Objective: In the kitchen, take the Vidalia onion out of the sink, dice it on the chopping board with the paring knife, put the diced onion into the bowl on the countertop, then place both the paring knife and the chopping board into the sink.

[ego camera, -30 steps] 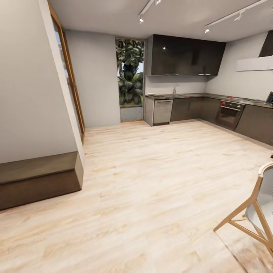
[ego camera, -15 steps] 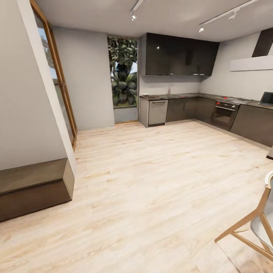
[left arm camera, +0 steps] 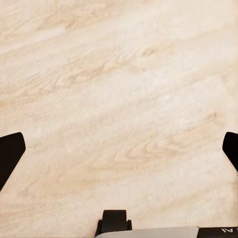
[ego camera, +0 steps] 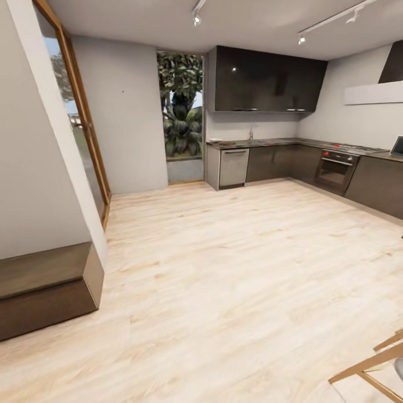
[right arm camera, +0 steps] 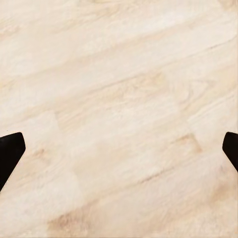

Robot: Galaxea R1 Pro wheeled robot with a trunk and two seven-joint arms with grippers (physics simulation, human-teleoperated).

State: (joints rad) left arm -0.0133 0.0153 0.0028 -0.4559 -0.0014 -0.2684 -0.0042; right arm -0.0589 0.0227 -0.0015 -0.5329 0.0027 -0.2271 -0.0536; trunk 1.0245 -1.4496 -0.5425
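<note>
Grey countertop point(ego camera: 291, 142) nearer, chair point(ego camera: 372, 366) mostly gone

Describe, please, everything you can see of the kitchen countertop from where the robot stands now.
The countertop is a long, thin grey slab with a dull sheen, far across the light wood floor. It runs along the back wall, turns the corner and continues down the right wall, resting on dark grey cabinets and under glossy black wall cupboards. A slim faucet rises from it near the left end. What lies on it is too small to tell.
</note>
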